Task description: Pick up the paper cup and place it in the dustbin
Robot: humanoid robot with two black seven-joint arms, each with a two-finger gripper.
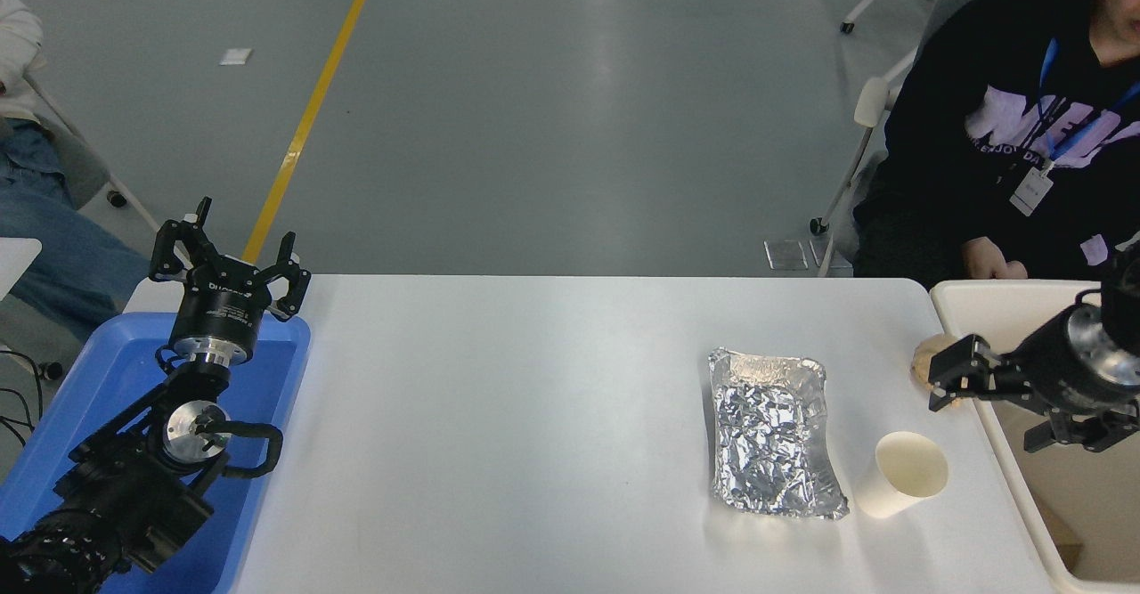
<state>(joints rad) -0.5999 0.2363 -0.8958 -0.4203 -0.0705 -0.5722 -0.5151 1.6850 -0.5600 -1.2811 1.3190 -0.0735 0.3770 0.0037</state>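
Note:
The paper cup [901,475] is white with a cream inside and stands upright on the table at the right, its mouth facing up. The cream-white dustbin [1006,451] stands at the table's right edge, just right of the cup. My right gripper [980,420] comes in from the right edge over the bin's near-left rim, above and to the right of the cup, open and empty. My left gripper [230,254] is parked open at the left, over the blue tray.
A silver foil tray [773,438] lies just left of the cup. A crumpled tan paper ball [923,359] is mostly hidden behind my right gripper. A blue plastic tray [107,389] sits at the left. A person in a black hoodie [1006,131] sits at the far right.

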